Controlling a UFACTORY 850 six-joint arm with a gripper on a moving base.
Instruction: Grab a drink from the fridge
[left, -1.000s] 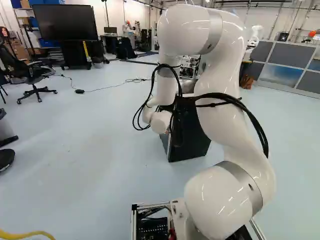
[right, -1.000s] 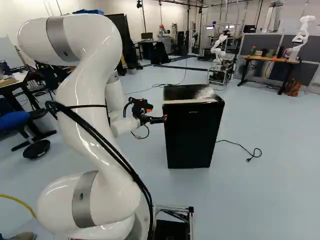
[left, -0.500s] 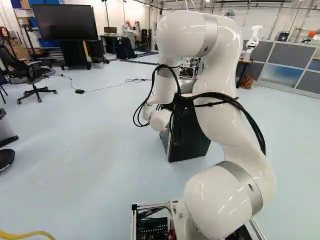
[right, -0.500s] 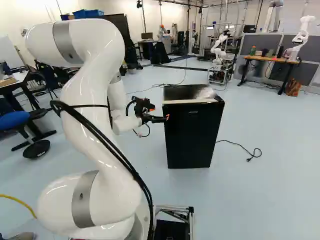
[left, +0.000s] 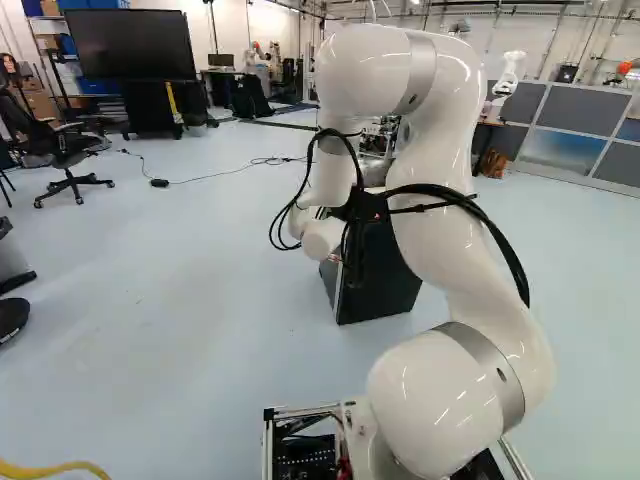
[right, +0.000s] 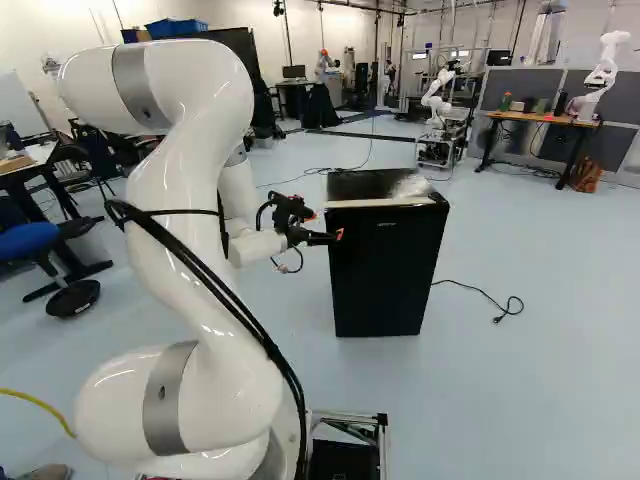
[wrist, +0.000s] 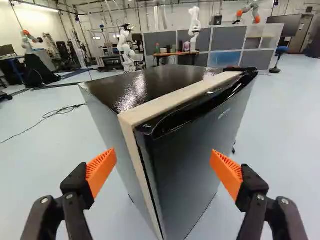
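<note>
Fridge (wrist: 192, 160), boxy, glossy, perhaps metal, stands ahead of the hand (right: 338, 236), whose ridged pads (wrist: 102, 170) are spread.

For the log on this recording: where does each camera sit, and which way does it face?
Left base view: on the base, behind and left of the arm, looking ahead and slightly down; the arm partly hides the fridge.
Right base view: behind and right of the arm, same direction; the arm stands left of the middle, claw included.
Wrist view: looks along the claw; its open orange pads show, fridge corner ahead.
Both base views share the arm and fridge.
</note>
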